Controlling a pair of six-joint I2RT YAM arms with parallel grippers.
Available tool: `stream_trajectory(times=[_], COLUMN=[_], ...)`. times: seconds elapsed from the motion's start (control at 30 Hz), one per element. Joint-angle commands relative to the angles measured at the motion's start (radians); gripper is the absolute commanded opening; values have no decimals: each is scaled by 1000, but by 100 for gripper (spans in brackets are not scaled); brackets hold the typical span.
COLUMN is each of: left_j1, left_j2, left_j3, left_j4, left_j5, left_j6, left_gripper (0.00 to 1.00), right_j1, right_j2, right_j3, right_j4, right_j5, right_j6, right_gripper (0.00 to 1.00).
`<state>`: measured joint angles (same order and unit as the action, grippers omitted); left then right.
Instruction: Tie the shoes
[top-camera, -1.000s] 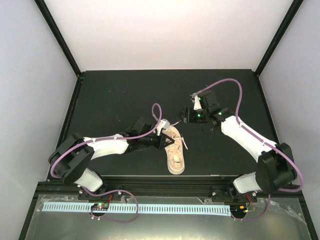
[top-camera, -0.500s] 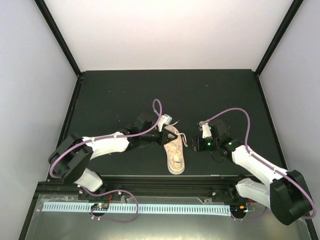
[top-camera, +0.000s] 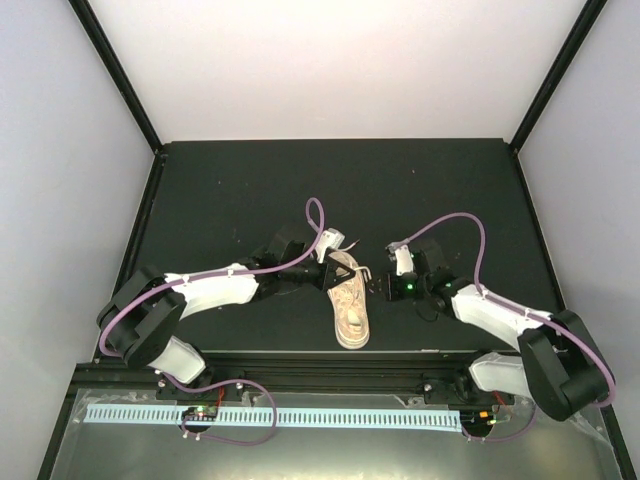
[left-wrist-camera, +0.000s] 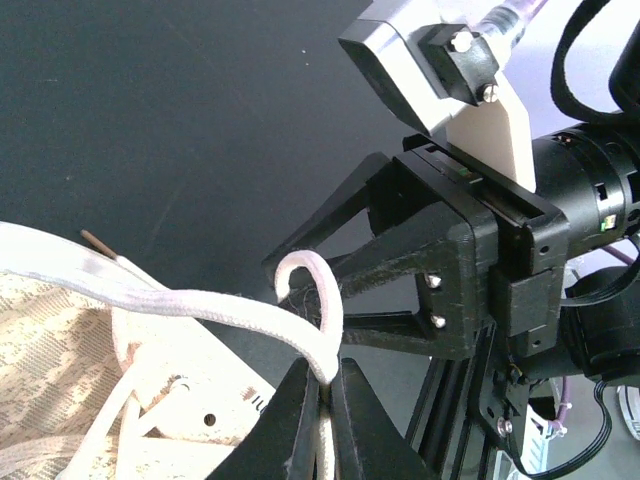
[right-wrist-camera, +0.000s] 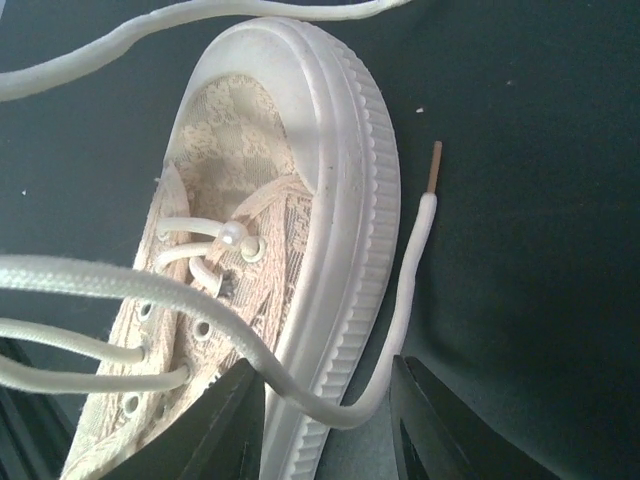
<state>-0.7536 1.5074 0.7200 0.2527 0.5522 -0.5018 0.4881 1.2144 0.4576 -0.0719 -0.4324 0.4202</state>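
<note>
Off-white lace (left-wrist-camera: 318, 335) in left end effector (left-wrist-camera: 322, 405), beside sneaker (left-wrist-camera: 60, 400)

Soft, even light all round: white wall (top-camera: 330, 70) glowing bright, black table (top-camera: 230, 190) soaking up shadows. Top view sharp. Left wrist's near fingers (left-wrist-camera: 285, 430) go soft; right wrist's closest lace (right-wrist-camera: 80, 275) blurs, sneaker (right-wrist-camera: 340, 200) crisp.

A matte black rectangular worktop (top-camera: 230, 190) fills the middle of the booth. Behind it rises a plain white back wall (top-camera: 330, 70), brightest at its centre, between a pale lilac-grey left side panel (top-camera: 60, 180) and a matching right side panel (top-camera: 590, 200). Slim black corner posts (top-camera: 115, 70) slant up where the panels meet. Along the near edge runs a black metal rail (top-camera: 340, 368). Below it is a grey metal shelf (top-camera: 100, 450) carrying a white slotted strip (top-camera: 320, 416). The light is soft and even.
</note>
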Motion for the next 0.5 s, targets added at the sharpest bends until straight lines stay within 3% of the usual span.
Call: stream_trajectory(times=[0.0, 0.27, 0.4, 0.47], left_j1=[5, 5, 6, 6], left_j2=[-2, -18, -22, -27], left_j3=[39, 32, 31, 30], left_j4=[-7, -21, -25, -26], left_j5=[18, 7, 11, 9], left_j6=[2, 7, 10, 12], left_gripper=[2, 1, 2, 2], right_j1=[6, 6, 6, 6], right_j2=[43, 38, -51, -104], right_j3=[-8, 24, 32, 47], right_j4=[118, 74, 5, -66], right_j5=[-27, 12, 71, 126], right_j6=[-32, -44, -27, -8], right_gripper=[36, 13, 2, 2])
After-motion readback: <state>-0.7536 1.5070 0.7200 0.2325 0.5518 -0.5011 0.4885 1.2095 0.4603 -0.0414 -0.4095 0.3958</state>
